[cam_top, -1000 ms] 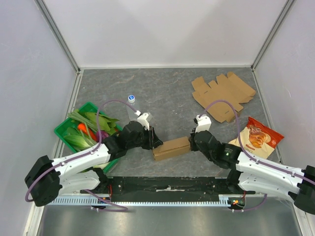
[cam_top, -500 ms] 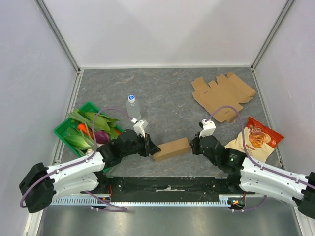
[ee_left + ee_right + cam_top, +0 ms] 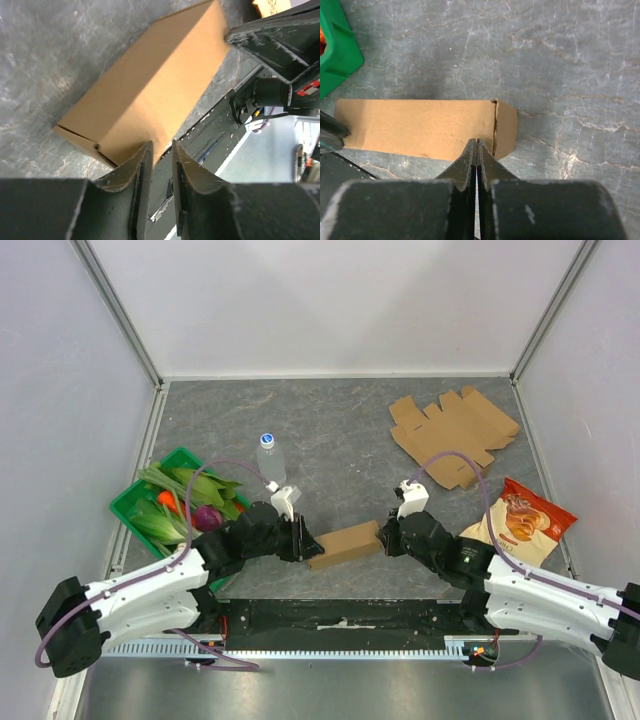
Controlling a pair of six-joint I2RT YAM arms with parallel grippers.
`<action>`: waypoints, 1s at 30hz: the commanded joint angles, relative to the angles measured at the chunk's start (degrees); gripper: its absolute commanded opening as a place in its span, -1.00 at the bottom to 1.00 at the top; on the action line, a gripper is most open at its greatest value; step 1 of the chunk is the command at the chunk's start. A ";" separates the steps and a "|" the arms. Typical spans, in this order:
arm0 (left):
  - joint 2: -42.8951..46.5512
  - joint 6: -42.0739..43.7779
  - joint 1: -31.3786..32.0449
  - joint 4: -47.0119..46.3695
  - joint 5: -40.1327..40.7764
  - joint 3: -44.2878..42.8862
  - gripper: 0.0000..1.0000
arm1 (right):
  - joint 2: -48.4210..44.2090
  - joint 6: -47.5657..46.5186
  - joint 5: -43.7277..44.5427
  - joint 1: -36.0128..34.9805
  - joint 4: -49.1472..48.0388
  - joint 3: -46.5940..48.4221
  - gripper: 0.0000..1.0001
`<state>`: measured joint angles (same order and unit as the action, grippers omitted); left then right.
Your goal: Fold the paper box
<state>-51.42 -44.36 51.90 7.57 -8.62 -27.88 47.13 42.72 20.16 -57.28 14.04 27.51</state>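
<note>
The paper box (image 3: 345, 544) lies folded into a long brown block near the table's front edge. My left gripper (image 3: 305, 540) sits at its left end, and my right gripper (image 3: 385, 537) at its right end. In the left wrist view the box (image 3: 150, 100) stretches away from my left gripper (image 3: 161, 147). That gripper's jaws stand a narrow gap apart with nothing between them, low beside the box's near corner. In the right wrist view my right gripper (image 3: 476, 142) is shut and empty. Its tips rest against the box (image 3: 420, 127) beside the end flap (image 3: 506, 130).
A flat unfolded cardboard blank (image 3: 452, 435) lies at the back right, with a snack bag (image 3: 520, 520) in front of it. A green basket (image 3: 122, 502) of vegetables stands at the left, next to a standing water bottle (image 3: 270, 455). The black base rail (image 3: 340, 615) runs just in front of the box.
My left arm has drawn back and dropped lower toward the box's near left corner, uncovering more of the bottle. The box and my right gripper have barely shifted.
</note>
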 commanded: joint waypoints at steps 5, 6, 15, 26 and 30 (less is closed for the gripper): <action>-2.64 -2.13 1.01 -2.48 -2.89 8.89 -0.43 | -3.62 4.12 -0.74 -0.29 5.02 -4.22 -1.00; -2.20 -2.57 1.62 -2.48 -2.28 9.42 -0.43 | -3.98 5.52 -1.78 -0.21 6.16 -4.39 -1.00; -7.46 -6.08 11.20 -1.86 4.83 7.84 -0.42 | -10.57 15.72 -8.47 -0.29 21.28 -7.38 -0.88; -20.40 0.32 12.87 2.54 12.93 -5.34 -0.24 | -1.28 3.79 -7.68 0.15 18.56 1.04 0.08; -8.65 2.16 13.23 3.05 6.02 -3.41 0.04 | 3.40 -0.97 -9.61 0.41 20.06 7.63 0.43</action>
<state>-69.87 -46.39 64.47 7.81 0.80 -30.94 47.72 48.21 12.23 -57.12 34.50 28.12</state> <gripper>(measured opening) 0.461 0.685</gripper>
